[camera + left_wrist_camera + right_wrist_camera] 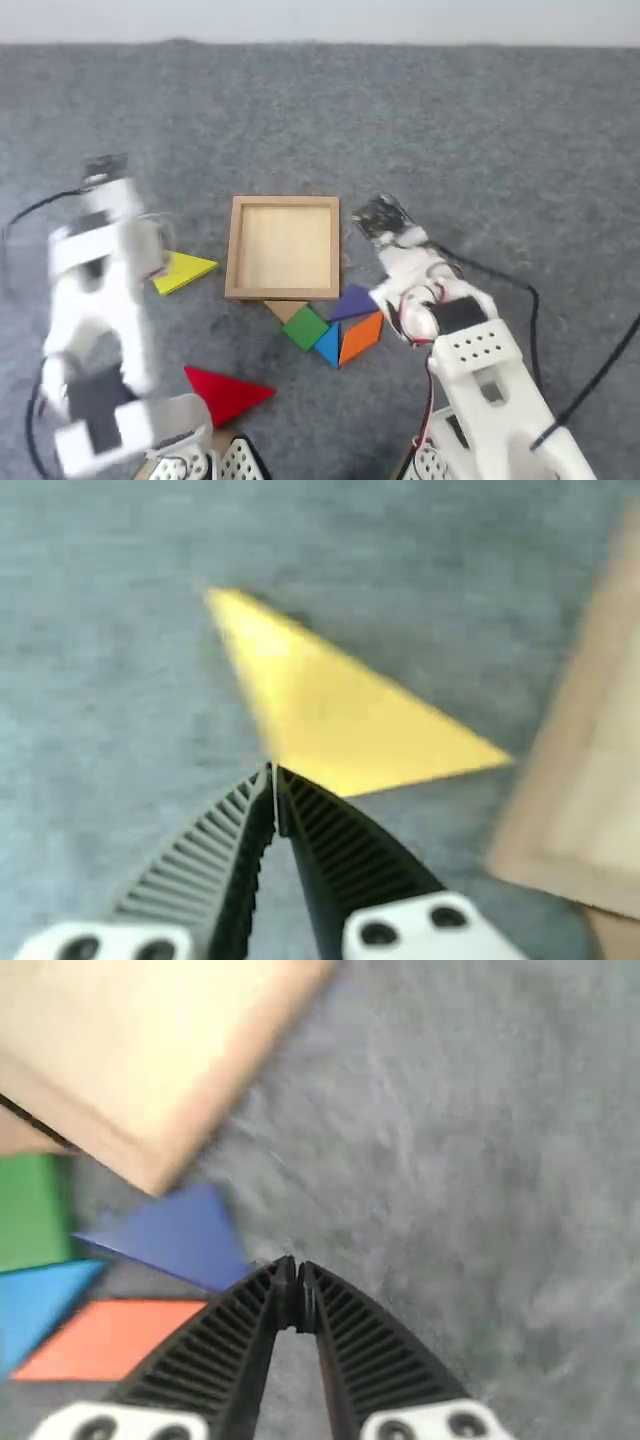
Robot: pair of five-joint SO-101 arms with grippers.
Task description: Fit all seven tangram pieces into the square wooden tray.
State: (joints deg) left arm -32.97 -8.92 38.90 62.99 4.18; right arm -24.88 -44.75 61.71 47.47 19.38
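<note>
Your left gripper (273, 772) is closed tight on nothing. Its tip is at the edge of the yellow triangle (340, 720), which lies flat on the grey carpet (480, 140) just beside the left rim of the wooden tray (232, 250).

Your right gripper (292, 1265) is also pressed closed and empty. It is over bare carpet just beside a corner of the purple triangle (170, 1235), close to the tray's near right corner.

All seven pieces lie outside the tray. A tan piece (285, 309) touches the near rim. The green square (305, 327), blue triangle (328, 343), orange piece (360, 335) and purple triangle are packed together beside it. The red triangle (228, 392) lies apart, toward the carpet's near edge by the left arm's base.

A black cable (500, 275) trails from the right arm across the carpet.
</note>
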